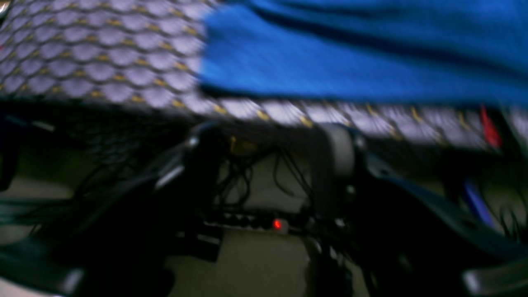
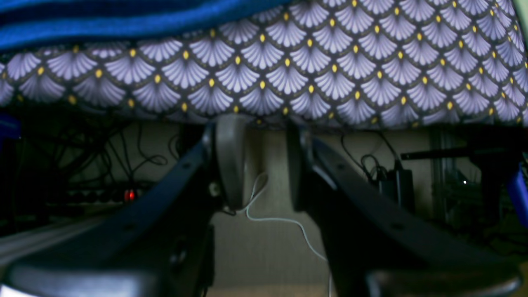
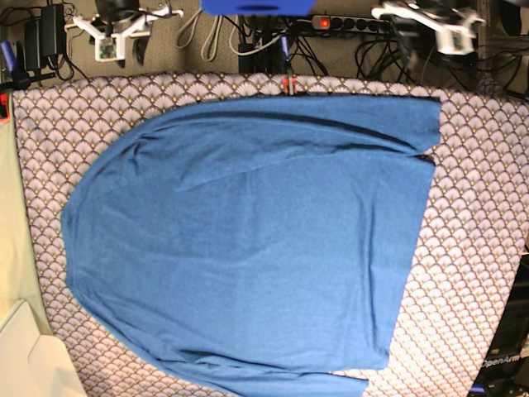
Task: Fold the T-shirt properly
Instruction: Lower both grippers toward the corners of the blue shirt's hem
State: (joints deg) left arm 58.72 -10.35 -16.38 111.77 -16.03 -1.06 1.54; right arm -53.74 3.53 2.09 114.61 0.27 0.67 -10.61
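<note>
Base view: the blue T-shirt (image 3: 248, 240) lies spread flat over the scallop-patterned table cover (image 3: 479, 248), filling most of the table. Its long axis runs left to right across the picture, with the rounded shoulder end at the left and the straight hem at the right. One edge has been folded in along the far side, forming a band with a square corner at far right. Both arms are moving beyond the far table edge. The left gripper (image 3: 450, 33) sits at far right and the right gripper (image 3: 107, 37) at far left; neither touches the cloth.

Right wrist view: the right gripper (image 2: 260, 161) hangs just off the table edge, its jaws parted with a clear gap and nothing between them. The shirt's edge (image 2: 123, 20) shows up and to the left of it, apart from the fingers (image 2: 231, 156).

Left wrist view: badly blurred. One pale finger (image 1: 336, 152) is visible, and the jaws look parted and empty, though how wide cannot be told. The shirt's folded corner (image 1: 330, 62) lies just past the table edge, directly ahead.

Judgement: the coming move depends on each arm reaching away from its base over the far edge. The left arm is nearer the hem corner and the right arm nearer the shoulder end.
</note>
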